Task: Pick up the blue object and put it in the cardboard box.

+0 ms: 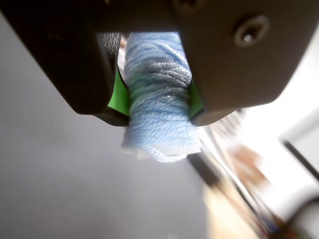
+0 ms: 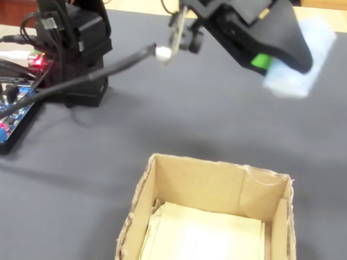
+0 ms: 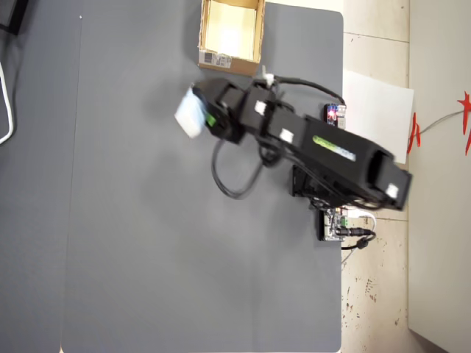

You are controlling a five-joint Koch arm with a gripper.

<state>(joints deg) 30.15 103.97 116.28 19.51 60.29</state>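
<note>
The blue object is a pale-blue roll of yarn, clamped at its middle between green-padded jaws, and its lower end sticks out below them. My gripper is shut on it. In the fixed view my gripper holds the blue object in the air at the upper right, beyond the cardboard box, which stands open with a pale interior. From overhead, the blue object in my gripper hangs just below and left of the cardboard box, which sits at the table's top edge with its barcode label facing the arm.
The arm's black base and a blue circuit board sit at the fixed view's left, with a black cable running across. Overhead, more electronics lie at the grey table's right edge.
</note>
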